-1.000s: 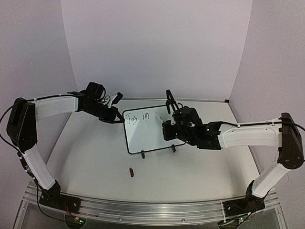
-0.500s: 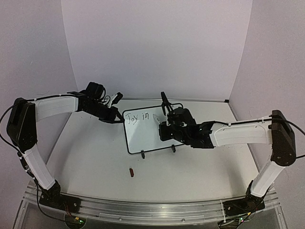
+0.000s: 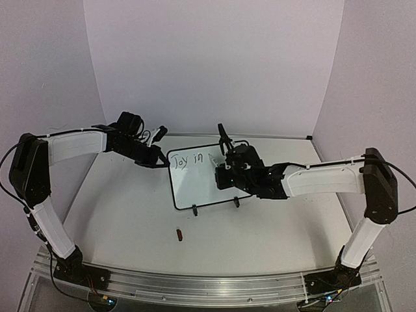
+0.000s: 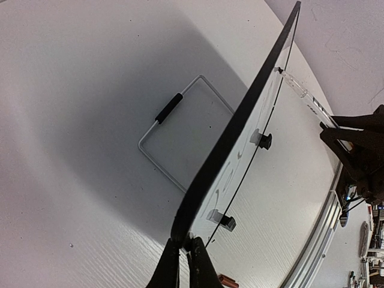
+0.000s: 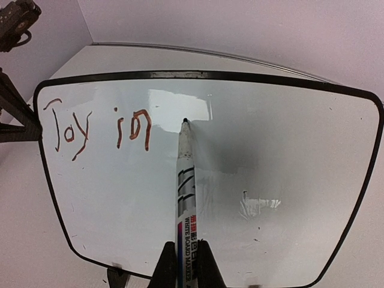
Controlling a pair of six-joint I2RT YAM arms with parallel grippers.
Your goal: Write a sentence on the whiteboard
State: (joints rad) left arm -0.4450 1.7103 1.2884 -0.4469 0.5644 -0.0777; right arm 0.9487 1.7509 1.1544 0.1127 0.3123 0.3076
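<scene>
Pale lilac walls (image 3: 208, 58) close in a white table (image 3: 110, 214). The whiteboard (image 3: 195, 185) stands tilted near the table's middle, toward the far side, on two black feet. The left gripper (image 4: 185, 247) is pinched together on the board's left edge, steadying it. The right gripper (image 5: 185, 255) is clamped on a marker (image 5: 184, 180). Its tip sits just right of the writing, at the board's upper middle; whether it touches the surface cannot be told. Two red words, "Joy in", run along the top left. The board is bare to the right of them and below, so the sentence looks barely begun: a third word seems due next, and more after that. A small reddish piece (image 3: 179, 234), perhaps the marker's cap, lies on the table nearer the arms, well apart from the board.
</scene>
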